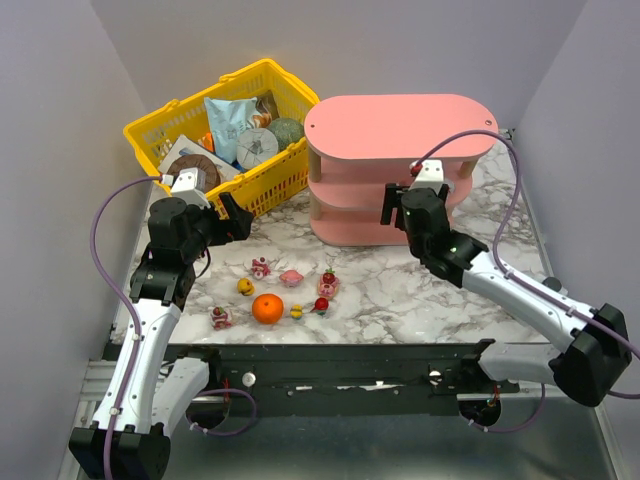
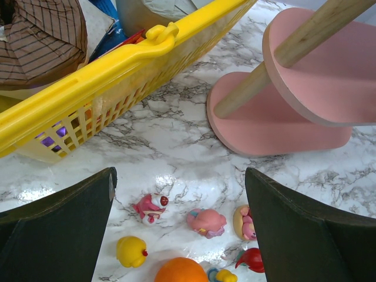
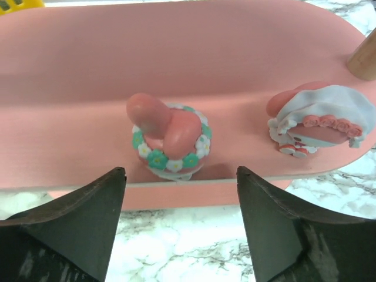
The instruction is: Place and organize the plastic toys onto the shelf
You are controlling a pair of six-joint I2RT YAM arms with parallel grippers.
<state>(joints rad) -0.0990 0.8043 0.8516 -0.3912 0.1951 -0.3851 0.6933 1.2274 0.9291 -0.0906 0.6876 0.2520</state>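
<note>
At the far left, the yellow plastic mesh basket (image 1: 270,185) of packaged goods stands just beside the left end effector (image 2: 180,176). Its jaws are spread wide and empty above the marble-patterned surface (image 1: 400,290). Below it lie the small plastic figurines (image 1: 292,277) not yet shelved, seven or so pink, yellow and red pieces in a loose cluster around a plain orange ball (image 1: 267,309). A descent here looks risky: jaws this wide would bracket two or three pieces at once, and a nudge to the ball could send it rolling through the rest

To the right stands the pink three-tier shelf with rounded boards (image 1: 400,125). The right end effector (image 3: 180,173) is level with what seems to be its middle board, jaws parted and gripping nothing. Just beyond them a pink figurine ringed with green and white flowers (image 3: 170,141) stands upright and free near the board's front edge. Further right and apart from it, a pink figurine in a white hood (image 3: 320,120) sits near the rounded end, by a wooden post (image 3: 364,59). The hazard on this side is the withdrawal. The fingers flank the flowered piece closely, so any sideways drift or lift while backing out could clip it and tip it off the edge onto the surface, and a swing rightward could catch the hooded one
</note>
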